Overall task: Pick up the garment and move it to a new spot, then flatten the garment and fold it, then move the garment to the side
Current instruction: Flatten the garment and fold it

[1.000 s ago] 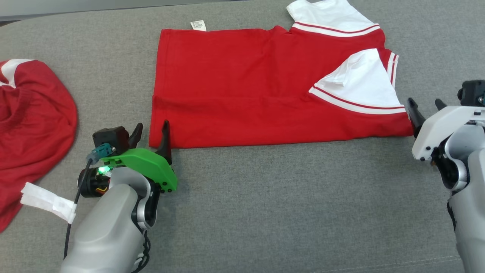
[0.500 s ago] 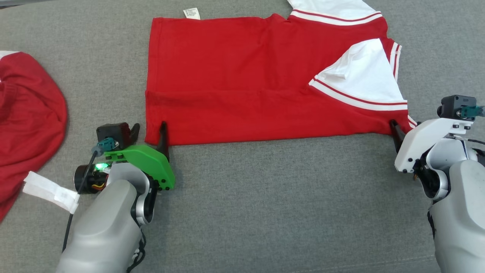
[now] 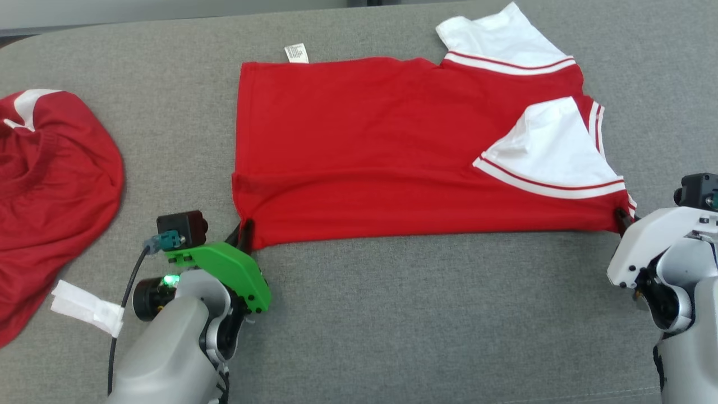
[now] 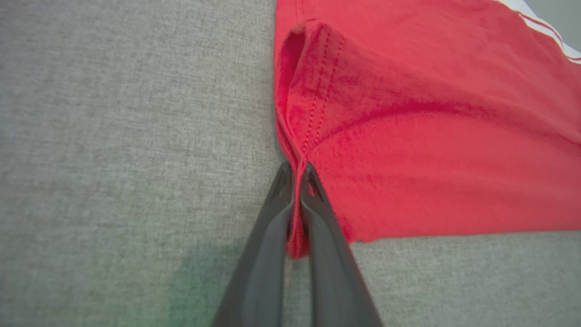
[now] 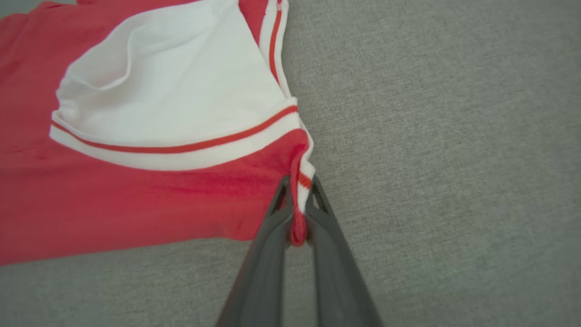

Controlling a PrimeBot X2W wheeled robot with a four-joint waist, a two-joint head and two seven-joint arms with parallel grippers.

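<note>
Smooth red garment [image 3: 364, 146], coarse grey upholstery [image 3: 392, 314]

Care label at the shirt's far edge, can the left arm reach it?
Probably not yet: the left end effector is shut on a near corner of the red shirt, opposite the care label.

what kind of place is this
Probably a robot garment-folding workstation: a wide grey cloth-covered surface, a red shirt spread flat with the left gripper and right gripper pinching its near corners, and another red garment heaped aside.
</note>
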